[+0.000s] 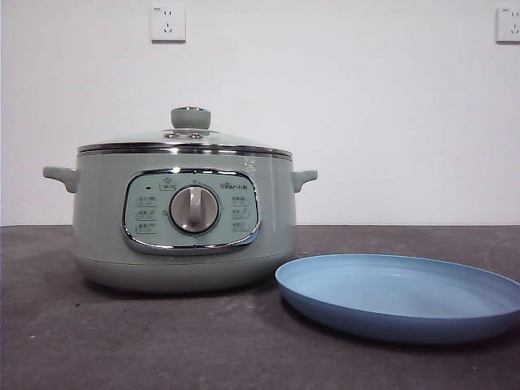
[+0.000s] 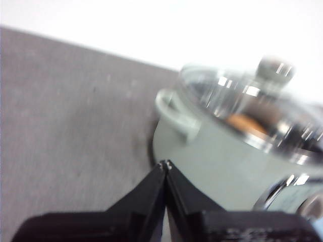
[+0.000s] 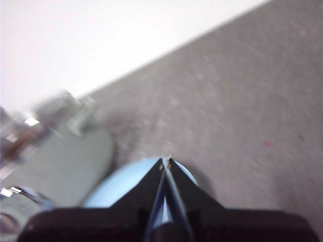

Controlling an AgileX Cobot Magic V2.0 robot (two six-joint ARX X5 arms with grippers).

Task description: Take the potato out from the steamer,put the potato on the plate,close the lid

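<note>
Inside the steamer (image 1: 183, 223), under the lid (image 1: 185, 140), the potato (image 2: 246, 124) shows through the glass. Beside the steamer lies the plate (image 1: 402, 296). Left claw (image 2: 165, 163) and right claw (image 3: 165, 161) are both closed, gripping nothing.

The steamer (image 1: 183, 236) was closed from above by the lid (image 1: 185, 145), seated on its rim, so no way into the pot was left open; only the knob (image 1: 190, 118) stood free above the glass. The potato (image 2: 246, 124) was seen through the glass, shut inside. Just beside the steamer, the plate (image 1: 402, 296) lay bare, with open air above it. Bare table (image 1: 97, 341) was left in front of the steamer, and nothing was seen above the lid.
</note>
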